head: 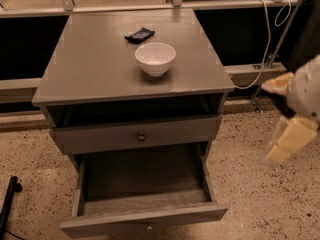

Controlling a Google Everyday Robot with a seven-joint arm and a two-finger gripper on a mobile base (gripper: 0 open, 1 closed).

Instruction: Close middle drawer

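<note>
The grey-brown cabinet [100, 69] stands in the middle of the camera view. Its middle drawer [145, 219] is pulled far out and empty, its small knob [148, 227] at the bottom edge of the picture. Above it, the short-fronted top drawer [100, 138] with a round knob [141, 137] is nearly shut. The bottom drawer is hidden. My gripper [272, 121] hangs in the air to the right of the cabinet, about level with the top drawer. Its cream fingers [292, 139] are spread apart, holding nothing and touching nothing.
A white bowl [155, 58] and a small dark object [139, 34] sit on the cabinet top. A white cable [262, 44] hangs by a dark wall panel at back right. A black post [7, 204] stands at lower left. Speckled floor surrounds the cabinet.
</note>
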